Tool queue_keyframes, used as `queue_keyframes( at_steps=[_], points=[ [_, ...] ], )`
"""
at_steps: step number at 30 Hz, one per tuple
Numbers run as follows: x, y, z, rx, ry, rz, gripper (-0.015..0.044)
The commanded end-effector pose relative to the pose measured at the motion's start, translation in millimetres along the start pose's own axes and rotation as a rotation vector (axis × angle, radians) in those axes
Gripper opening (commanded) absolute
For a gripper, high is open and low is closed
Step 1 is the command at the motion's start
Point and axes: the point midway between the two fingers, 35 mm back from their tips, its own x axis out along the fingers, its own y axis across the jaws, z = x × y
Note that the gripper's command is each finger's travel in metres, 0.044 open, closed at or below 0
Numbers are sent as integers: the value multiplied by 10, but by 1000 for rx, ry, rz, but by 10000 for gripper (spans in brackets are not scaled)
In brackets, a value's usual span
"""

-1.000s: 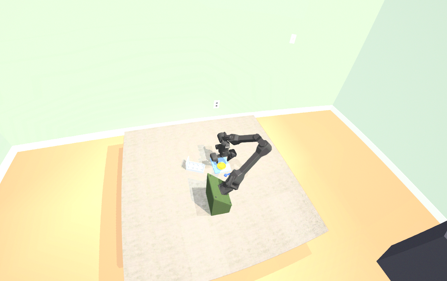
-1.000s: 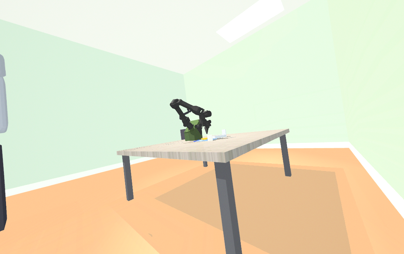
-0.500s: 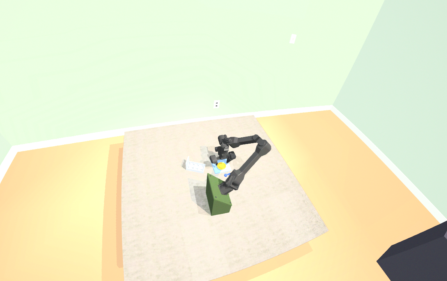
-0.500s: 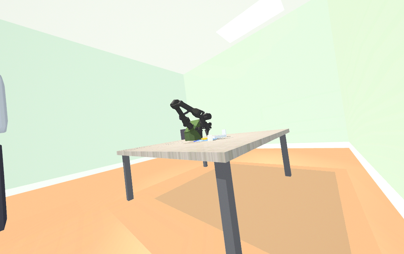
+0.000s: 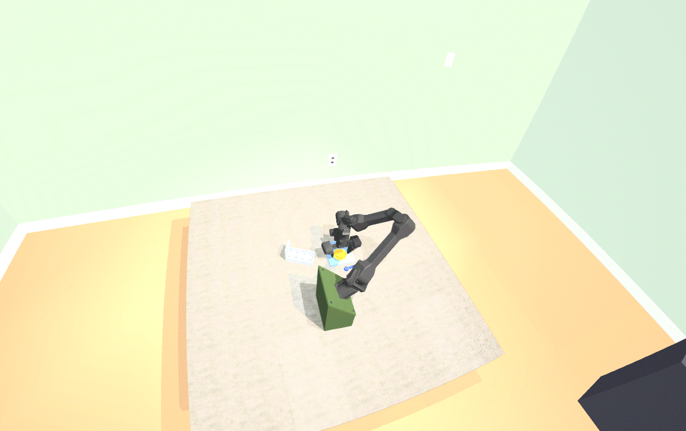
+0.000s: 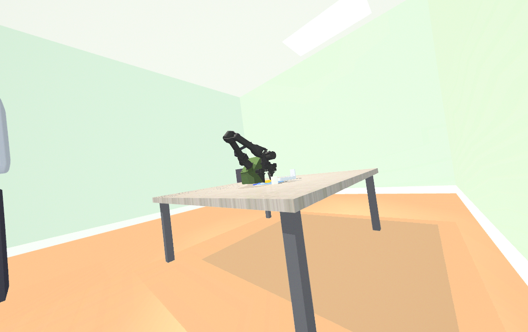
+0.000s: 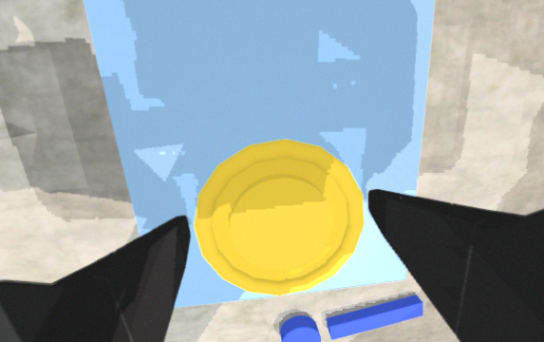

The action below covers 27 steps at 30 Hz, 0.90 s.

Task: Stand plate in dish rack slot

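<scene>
- Now we are on the approach: our gripper (image 7: 278, 211) hangs spread wide and empty over the yellow plate (image 7: 278, 217), which lies flat on the blue mat (image 7: 262, 71).
- Next, we judge, descend and pinch its rim; the dish rack (image 5: 297, 255) waits nearby.

The arm (image 5: 383, 246) rises from its base, bends at the elbow and reaches forward and down, wrist pointing downward, its gripper (image 7: 278, 223) open wide, both fingers empty.
</scene>
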Motion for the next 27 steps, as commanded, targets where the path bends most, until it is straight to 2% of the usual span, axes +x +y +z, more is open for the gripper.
queue_keyframes(
  at_steps=[1,6,17,20,27],
  points=[
    [31,6,-16,-8,4,-2,383],
    [31,6,-16,-8,4,-2,383],
    [31,6,-16,-8,4,-2,309],
    [2,10,-4,-8,4,0,231],
    [-325,52,95,-8,-2,17,47]
  ],
)
